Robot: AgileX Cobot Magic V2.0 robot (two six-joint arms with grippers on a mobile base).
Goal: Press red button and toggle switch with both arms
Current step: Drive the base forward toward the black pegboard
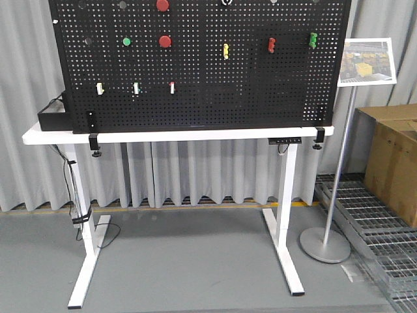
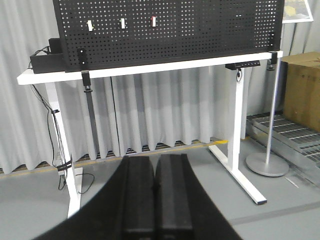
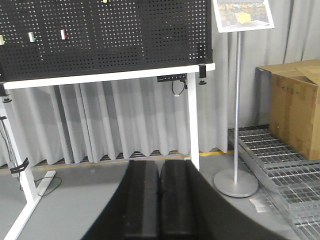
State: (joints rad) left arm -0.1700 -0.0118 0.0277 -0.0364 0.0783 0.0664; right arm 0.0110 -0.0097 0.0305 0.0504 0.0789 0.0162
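A black pegboard (image 1: 260,91) stands on a white table (image 1: 39,135). It carries two red buttons, one at the top (image 1: 162,4) and one lower (image 1: 165,42), a green button (image 1: 126,41), and yellow (image 1: 225,50), red (image 1: 272,44) and green (image 1: 313,39) toggle switches. Three small switches, cream (image 1: 100,88), white (image 1: 136,87) and red (image 1: 172,87), sit lower. No arm shows in the front view. My left gripper (image 2: 155,167) is shut and empty, low and far from the board. My right gripper (image 3: 159,170) is shut and empty, likewise low.
A sign on a metal stand (image 1: 330,242) is right of the table. Cardboard boxes (image 1: 394,156) sit on metal grating (image 1: 371,222) at the right. A black box (image 1: 52,114) lies on the table's left end. Cables (image 1: 78,215) hang by the left leg. Grey curtains hang behind.
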